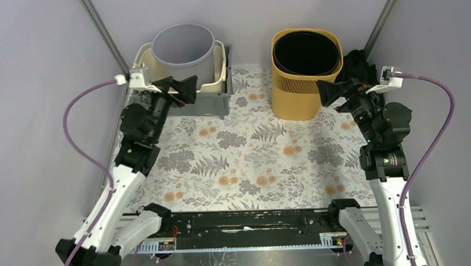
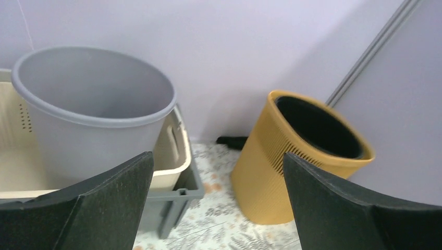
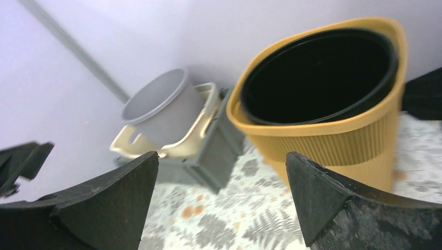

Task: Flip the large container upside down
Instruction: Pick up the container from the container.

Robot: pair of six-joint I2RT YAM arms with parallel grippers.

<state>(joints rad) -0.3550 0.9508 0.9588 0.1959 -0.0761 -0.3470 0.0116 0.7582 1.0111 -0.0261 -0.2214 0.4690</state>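
Yellow bin (image 1: 295, 98) stands upright, mouth up, black liner (image 1: 306, 53) nested inside; left gripper (image 1: 182, 89) and right gripper (image 1: 344, 82) both gape wide, holding nothing.

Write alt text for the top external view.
A yellow ribbed bin with a black liner stands back right on a floral table; a grey round plastic bucket sits in nested crates back left. Both arms' jaws hang open.

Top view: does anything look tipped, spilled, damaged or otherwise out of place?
Nothing stands out. The grey bucket stands upright in a cream basket nested in a grey crate; the yellow bin with its black liner is upright too. The left gripper and right gripper are open, holding nothing.
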